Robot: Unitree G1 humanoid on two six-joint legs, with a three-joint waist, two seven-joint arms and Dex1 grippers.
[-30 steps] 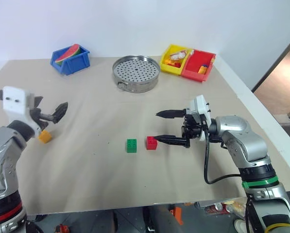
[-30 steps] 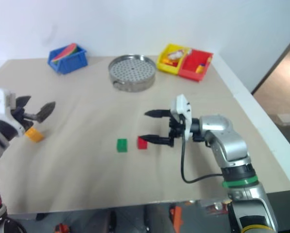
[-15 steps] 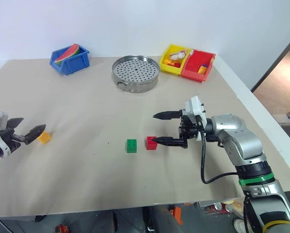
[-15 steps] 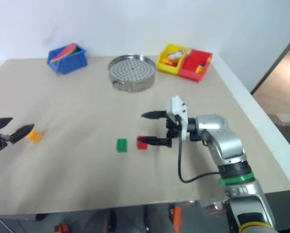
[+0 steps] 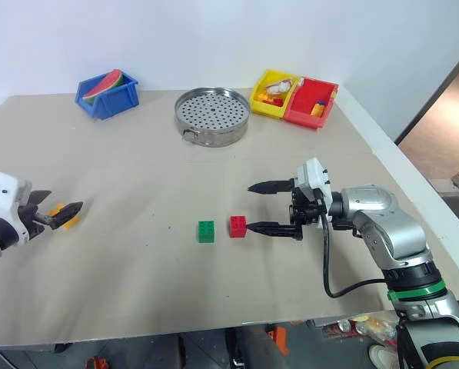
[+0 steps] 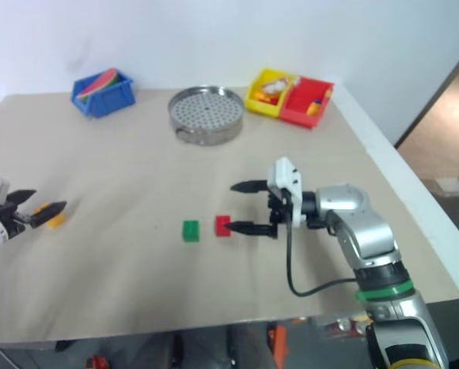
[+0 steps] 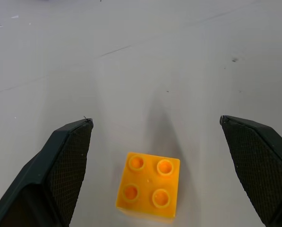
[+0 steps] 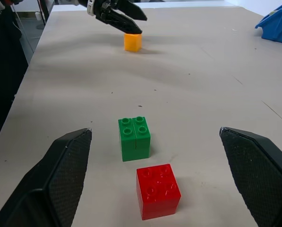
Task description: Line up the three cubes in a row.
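Note:
The green cube (image 5: 206,231) and the red cube (image 5: 237,226) sit side by side, a small gap apart, mid-table. My right gripper (image 5: 249,207) hovers open just right of the red cube, its lower fingertip close to it. The orange-yellow cube (image 7: 149,191) lies alone far to the left. My left gripper (image 5: 64,201) is low over the table, open, with its fingers above that cube and not touching it. The right wrist view shows the green cube (image 8: 134,138), the red cube (image 8: 157,190) and, beyond them, the orange-yellow cube (image 8: 132,41) under the left gripper (image 8: 117,12).
At the back stand a blue bin (image 5: 106,92) holding a watermelon toy, a perforated steel tray (image 5: 212,115), and a yellow bin (image 5: 274,92) joined to a red bin (image 5: 312,101), both with small toy pieces. The table's right edge (image 5: 414,184) runs close behind my right arm.
My left gripper has shifted over the orange-yellow cube, its open fingers still above the cube. The right gripper and the cubes have stayed put.

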